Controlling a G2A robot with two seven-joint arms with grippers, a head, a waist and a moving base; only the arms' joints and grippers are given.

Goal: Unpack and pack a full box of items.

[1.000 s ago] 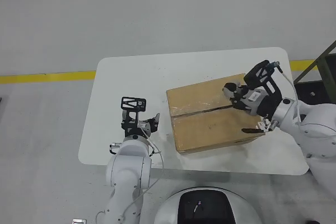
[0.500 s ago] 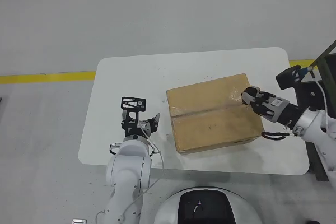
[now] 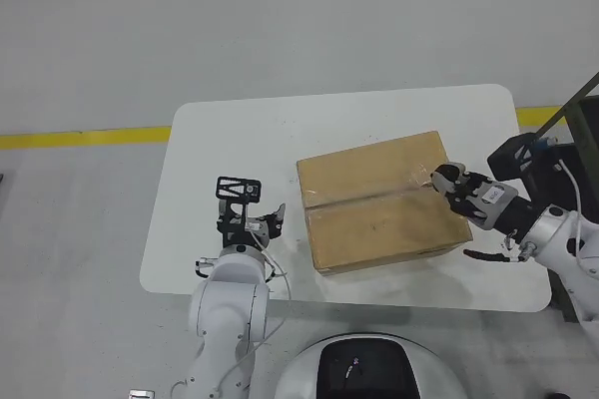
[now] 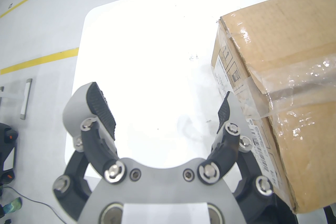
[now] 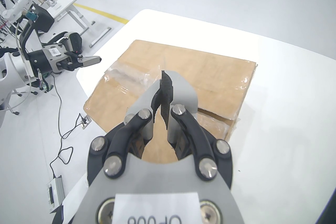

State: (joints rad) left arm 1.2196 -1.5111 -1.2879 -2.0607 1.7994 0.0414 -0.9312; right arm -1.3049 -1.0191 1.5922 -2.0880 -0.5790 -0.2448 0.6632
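The left gripper (image 3: 250,219) hangs over a bare part of the white, round-cornered table (image 3: 230,140), its two ribbed black fingers (image 4: 101,107) spread wide with nothing between them. The task's thing, a closed brown cardboard box (image 3: 379,199), stands on the table just beside this gripper's inner finger and apart from it. The box's short, label-printed side wall faces the gripper, and the box top sits higher than the fingertips in the left wrist view. A strip of clear, glossy tape (image 4: 296,83) runs along the seam where the two top flaps meet and folds down over that near wall. At the opposite end of the box is the right gripper (image 3: 442,177). Its fingers are pressed together pad against pad and grip nothing. They point along the box top toward the left gripper, with the tips at the box's edge close to where the taped seam ends. Whether the tips touch the cardboard or tape cannot be told. Seen from the right wrist, the box stretches away beyond the closed tips (image 5: 164,79), and the left gripper (image 5: 90,60) is well past the box's far end. A yellow floor line (image 3: 80,135) runs beyond the table's far side.
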